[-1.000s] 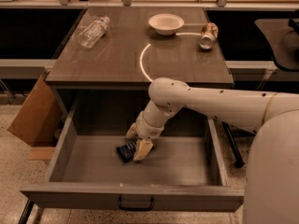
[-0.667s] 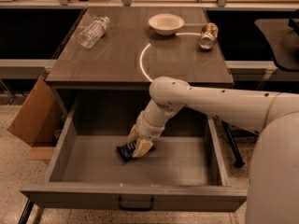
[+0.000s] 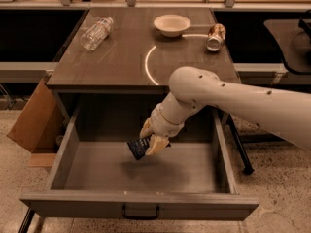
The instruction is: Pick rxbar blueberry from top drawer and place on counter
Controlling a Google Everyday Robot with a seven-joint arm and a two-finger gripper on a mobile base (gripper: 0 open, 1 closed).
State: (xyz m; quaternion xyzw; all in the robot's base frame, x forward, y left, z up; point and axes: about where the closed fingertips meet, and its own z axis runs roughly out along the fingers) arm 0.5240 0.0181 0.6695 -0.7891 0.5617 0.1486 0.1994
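At centre frame, you see the gripper inside the open top drawer, its fingers clamped on the rxbar blueberry. The bar is held tilted above the drawer floor, with its shadow below. Across the upper half, the counter carries a clear bottle lying at upper left, a white bowl at top centre and a can on its side at right. At left, a cardboard box stands beside the drawer.

Tool with rxbar blueberry clear of drawer walls.
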